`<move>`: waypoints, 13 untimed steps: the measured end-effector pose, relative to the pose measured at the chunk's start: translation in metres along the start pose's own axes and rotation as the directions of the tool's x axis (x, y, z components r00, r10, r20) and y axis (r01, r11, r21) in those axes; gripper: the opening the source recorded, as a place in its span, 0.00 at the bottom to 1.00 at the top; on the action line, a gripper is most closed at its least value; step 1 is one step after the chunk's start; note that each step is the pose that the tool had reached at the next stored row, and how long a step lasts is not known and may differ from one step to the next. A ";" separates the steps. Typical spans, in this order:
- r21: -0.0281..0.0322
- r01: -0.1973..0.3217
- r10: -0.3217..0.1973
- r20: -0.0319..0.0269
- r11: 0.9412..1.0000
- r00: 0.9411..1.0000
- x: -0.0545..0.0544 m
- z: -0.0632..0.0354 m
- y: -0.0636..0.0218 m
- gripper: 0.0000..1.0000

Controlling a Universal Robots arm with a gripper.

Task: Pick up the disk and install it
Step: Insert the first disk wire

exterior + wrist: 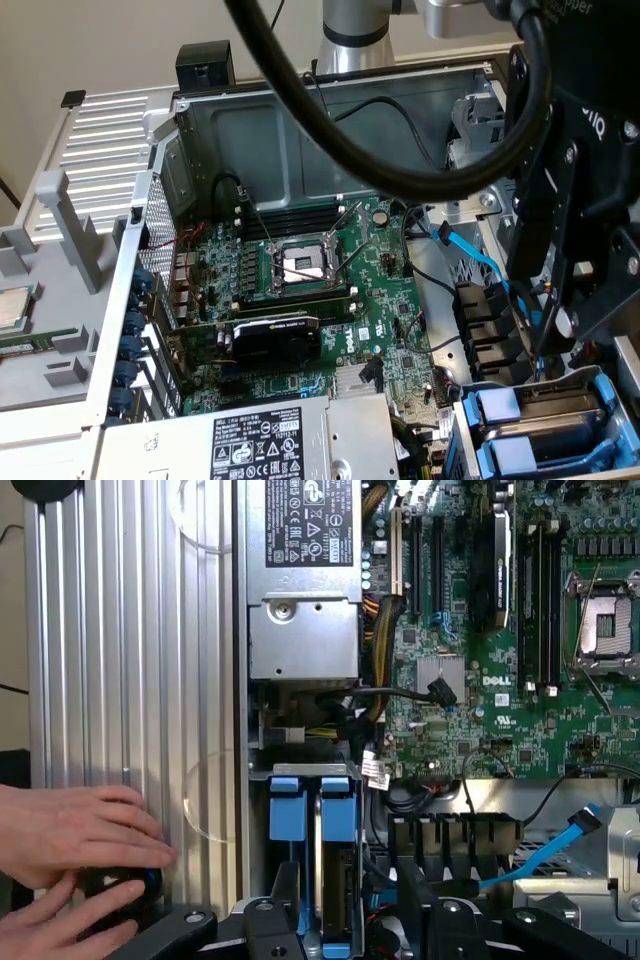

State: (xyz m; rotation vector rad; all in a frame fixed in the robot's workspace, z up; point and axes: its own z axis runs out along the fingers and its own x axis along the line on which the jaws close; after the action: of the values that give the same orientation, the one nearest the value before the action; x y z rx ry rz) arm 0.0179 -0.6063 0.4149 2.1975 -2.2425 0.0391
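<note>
The gripper (350, 912) is hanging over the drive bay (450, 845) with its fingers (286, 905) standing apart and clasping nothing. One finger is lying on each side of the disk (338, 865), and one of them is covering part of the second carrier (287, 810). Whether either finger is brushing the disk's edge I cannot tell. The disk is sitting slotted in the bay, just beside the power supply (305, 590), on the motherboard (520, 700) side of the other carrier. It is showing a bright blue plastic tab at the end nearest the power supply and a dark grey metal edge running back under the fingers. In the exterior view the disk (497, 405) is lying directly below the black gripper (565, 320), with grey metal stretching behind its blue tab. There are two blue carriers in all, lying parallel and close together with their tabs level. One light blue cable (545, 855) is trailing across the bay, and one open, bare socket (608, 620) is showing on the motherboard. A person's two hands (80, 830) are resting at the edge of the ribbed silver panel (130, 630), well apart from the bay, closing around a small black object.
</note>
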 end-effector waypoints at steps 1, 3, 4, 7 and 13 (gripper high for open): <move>0.000 0.000 0.000 0.000 1.000 1.000 0.000 0.0000 0.0000 0.51; 0.000 0.000 0.000 0.000 1.000 1.000 0.000 0.0000 0.0000 0.51; 0.000 0.000 0.000 0.000 1.000 1.000 0.000 -0.0001 0.0000 0.51; 0.000 0.000 0.000 0.000 1.000 1.000 0.000 0.0000 0.0000 0.51; 0.000 0.000 0.000 0.000 1.000 1.000 0.000 0.0000 0.0000 0.51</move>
State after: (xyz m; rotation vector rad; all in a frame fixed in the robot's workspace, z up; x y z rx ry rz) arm 0.0180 -0.6059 0.4149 2.1973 -2.2425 0.0394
